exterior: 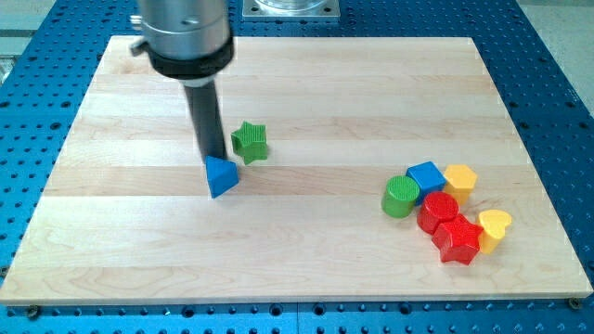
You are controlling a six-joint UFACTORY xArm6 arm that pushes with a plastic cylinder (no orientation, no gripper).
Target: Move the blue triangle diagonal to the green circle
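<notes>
The blue triangle [221, 175] lies on the wooden board left of centre. My tip [214, 157] touches its upper edge, just above it in the view. The green circle [401, 197] stands far to the view's right, at the left end of a cluster of blocks. The rod rises from the tip to the arm's dark and silver body at the view's top left.
A green star [250, 142] sits just right of the rod. Beside the green circle are a blue cube [426, 176], a yellow hexagon [459, 179], a red circle [437, 211], a red star [457, 240] and a yellow heart [494, 228]. The board [297, 83] rests on a blue perforated table.
</notes>
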